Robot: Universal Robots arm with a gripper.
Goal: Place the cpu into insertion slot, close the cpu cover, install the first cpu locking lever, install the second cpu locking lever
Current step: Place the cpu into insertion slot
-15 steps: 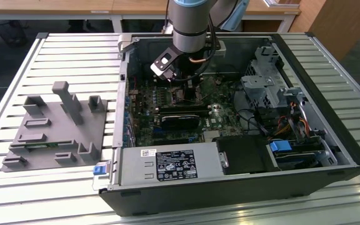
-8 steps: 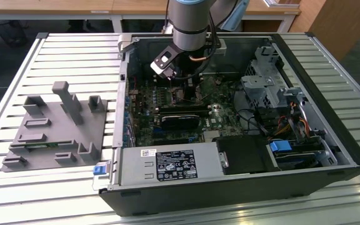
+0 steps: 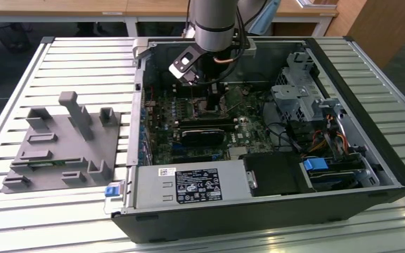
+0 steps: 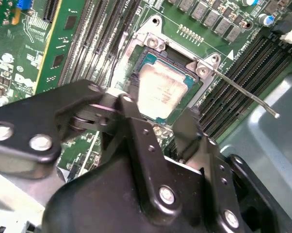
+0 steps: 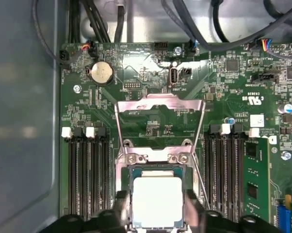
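Observation:
My gripper [image 3: 213,95] reaches down into the open computer case over the green board. In both wrist views its two black fingers [image 5: 194,211] flank the cpu [image 5: 155,201], a silver-tan square, one on each side and clear of its edges. The cpu [image 4: 160,92] sits squarely over the insertion slot [image 5: 155,167], level with the slot's silver rim [image 4: 153,43]; whether it is fully seated I cannot tell. The cpu cover [image 5: 158,103] stands swung open behind the slot, the board showing through its window. A thin locking lever [image 4: 243,94] sticks out free beside the slot.
Long black memory slots [image 5: 85,174] run on both sides of the slot. Cables [image 5: 194,29] hang along the case wall. The power supply [image 3: 188,187] and a drive cage [image 3: 301,100] crowd the case. A grey fixture [image 3: 61,142] stands on the table at the exterior view's left.

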